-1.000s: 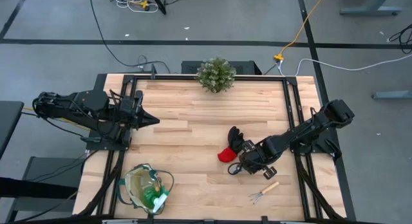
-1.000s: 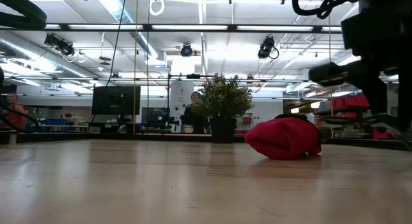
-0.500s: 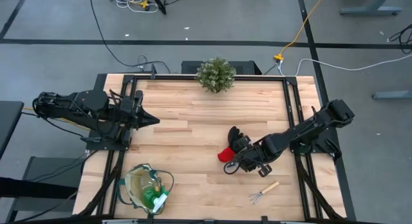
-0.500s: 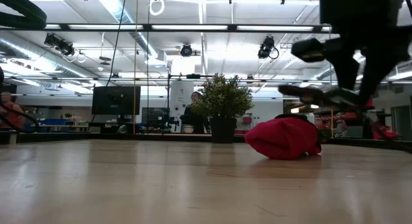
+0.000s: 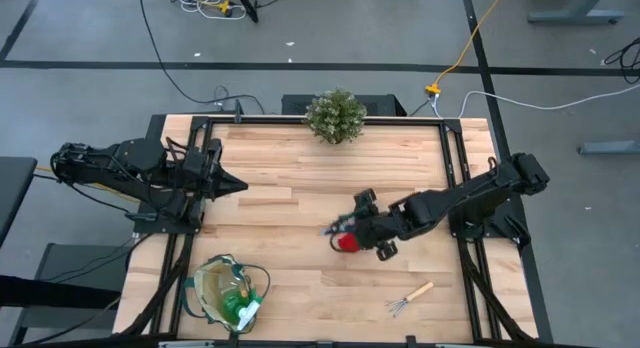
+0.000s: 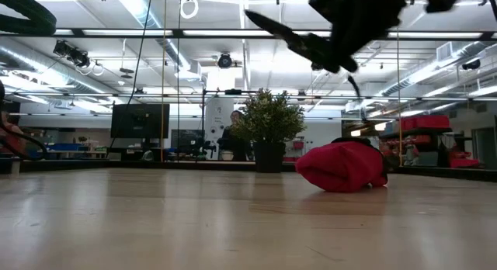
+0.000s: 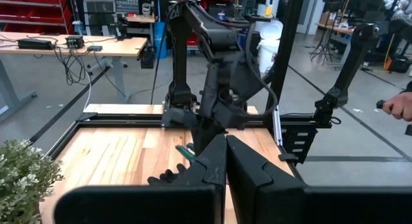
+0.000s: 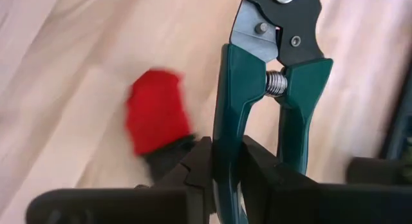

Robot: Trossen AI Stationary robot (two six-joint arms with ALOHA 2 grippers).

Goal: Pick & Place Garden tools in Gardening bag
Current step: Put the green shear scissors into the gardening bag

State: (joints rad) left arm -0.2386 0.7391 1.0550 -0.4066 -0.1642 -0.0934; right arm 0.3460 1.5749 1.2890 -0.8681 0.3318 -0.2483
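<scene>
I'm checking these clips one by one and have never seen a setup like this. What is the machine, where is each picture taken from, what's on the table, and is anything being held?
This is a two-armed robot at a wooden table. One picture looks straight down from above, one looks level across the tabletop, and one comes from a camera on each arm's wrist.

The right gripper is out over the middle of the table, its jaws shut on the handle of a pair of pruning shears, lifted above the red-and-black glove that lies on the wood. The left gripper waits at the table's left edge, jaws shut and holding nothing.

Also on the table are a potted plant at the far edge, a small wooden-handled rake near the front right, and a tan bag at the front left with something green inside.
</scene>
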